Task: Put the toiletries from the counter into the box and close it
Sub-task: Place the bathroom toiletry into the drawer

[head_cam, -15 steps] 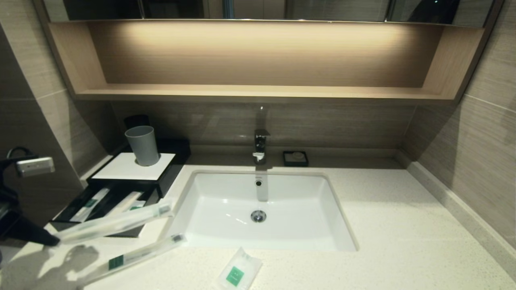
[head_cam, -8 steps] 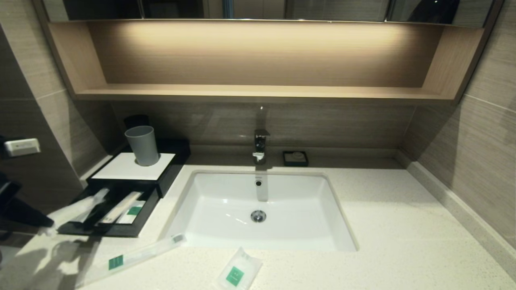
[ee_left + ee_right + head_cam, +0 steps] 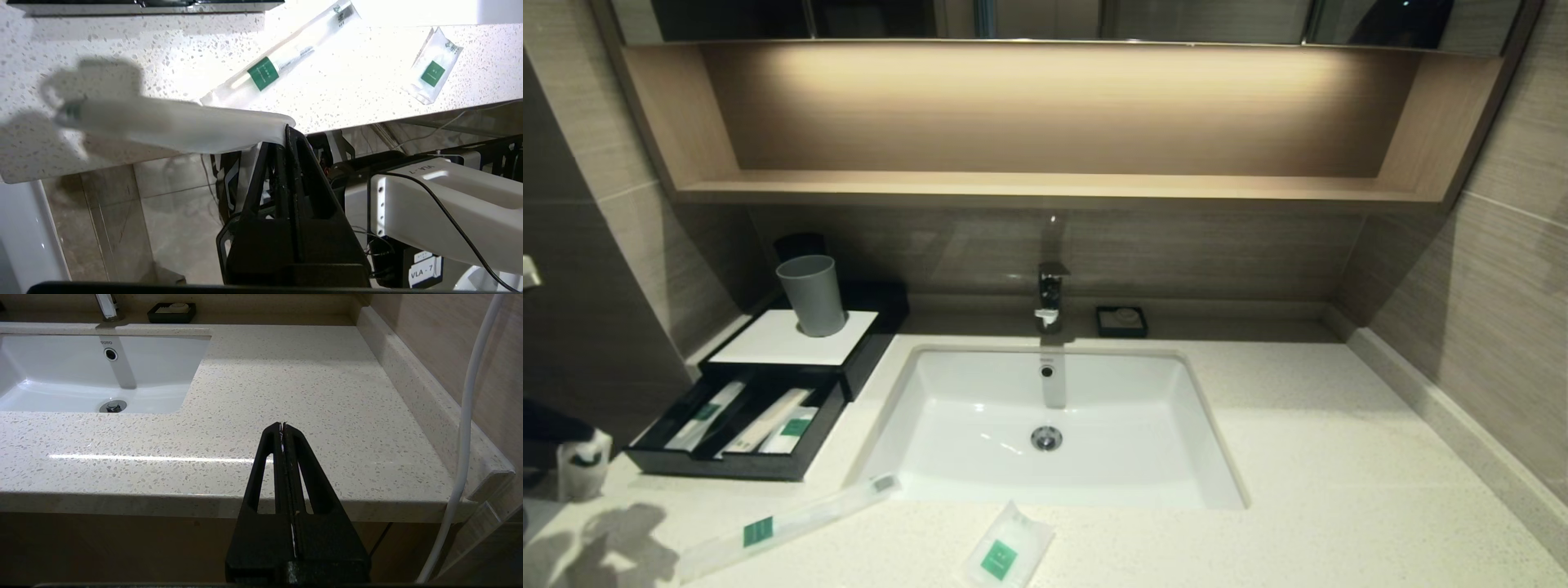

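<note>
Gripping one toothbrush packet (image 3: 171, 126) by its end, the left gripper (image 3: 287, 130) is seen at the far left edge of the head view, off the front-left corner of the counter (image 3: 1307, 457); its fingers are pressed together on the wrapper, and the packet juts out above the counter edge, its brush head end (image 3: 582, 461) just visible in the head view.

Second toothbrush packet (image 3: 784, 523): lying flat and slantwise on the counter in front of the sink's (image 3: 1054, 425) left corner, green label (image 3: 758, 531) toward its lower end, brush head toward the sink.

White sachet (image 3: 1006, 551): lying flat on the counter near the front edge, before the sink, green label up, well apart from the second packet.

Box (image 3: 792, 343): set at the back left of the counter, white top panel showing, drawer (image 3: 739, 425) pulled out toward the front. Several wrapped items (image 3: 768, 420) are laid lengthwise in the drawer.

Grey cup (image 3: 813, 294): standing upright on the box's white panel.

Faucet (image 3: 1051, 298): mounted behind the sink, centred.

Soap dish (image 3: 1121, 321): small, black, placed just right of the faucet against the back wall.

Wooden shelf (image 3: 1045, 184): fixed above the counter.

Right gripper (image 3: 284, 428): parked off the front edge of the counter's right part, fingers closed together, nothing held.
</note>
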Robot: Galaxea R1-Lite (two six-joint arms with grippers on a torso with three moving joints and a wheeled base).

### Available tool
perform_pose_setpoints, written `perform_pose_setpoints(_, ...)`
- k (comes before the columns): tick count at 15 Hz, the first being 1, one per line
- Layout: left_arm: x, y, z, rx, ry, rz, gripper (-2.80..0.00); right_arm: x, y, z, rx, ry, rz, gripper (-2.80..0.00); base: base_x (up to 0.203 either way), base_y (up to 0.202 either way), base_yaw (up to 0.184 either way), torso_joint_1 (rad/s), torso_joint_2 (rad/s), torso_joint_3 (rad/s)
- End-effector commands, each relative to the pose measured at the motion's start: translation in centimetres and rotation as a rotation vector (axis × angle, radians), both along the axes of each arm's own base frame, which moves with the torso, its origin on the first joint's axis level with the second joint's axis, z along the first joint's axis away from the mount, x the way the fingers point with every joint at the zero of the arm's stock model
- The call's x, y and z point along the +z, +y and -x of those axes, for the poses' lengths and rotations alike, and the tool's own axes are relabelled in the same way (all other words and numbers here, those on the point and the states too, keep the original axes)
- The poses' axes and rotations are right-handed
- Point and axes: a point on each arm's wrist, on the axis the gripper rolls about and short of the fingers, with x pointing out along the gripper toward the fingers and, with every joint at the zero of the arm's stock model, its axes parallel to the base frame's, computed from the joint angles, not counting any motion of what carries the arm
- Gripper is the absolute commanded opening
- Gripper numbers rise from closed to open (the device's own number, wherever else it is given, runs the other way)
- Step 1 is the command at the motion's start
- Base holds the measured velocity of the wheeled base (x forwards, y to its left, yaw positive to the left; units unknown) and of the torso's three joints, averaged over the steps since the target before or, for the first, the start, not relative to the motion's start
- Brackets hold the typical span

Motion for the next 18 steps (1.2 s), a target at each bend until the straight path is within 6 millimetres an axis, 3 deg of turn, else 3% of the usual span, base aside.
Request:
perform_pose_setpoints(1, -0.4, 0.4, -0.6, -0.007, -0.012, 0.026, -2.8, 0.0, 0.0, 0.0, 0.0, 0.001, 0.0, -2.8, 0.0, 0.0, 0.0, 0.0, 0.0, 0.0)
perform_pose_setpoints(8, 1.0, 0.8, -2.1, -0.043, -0.123, 0.044, -2.8, 0.0, 0.0, 0.0, 0.0, 0.001, 0.0, -2.8, 0.0, 0.0, 0.0, 0.0, 0.0, 0.0)
perform_pose_setpoints(18, 0.1, 0.8, -7.2, -0.157, -0.175, 0.145, -2.8, 0.0, 0.0, 0.0, 0.0, 0.001, 0.0, -2.8, 0.0, 0.0, 0.0, 0.0, 0.0, 0.0)
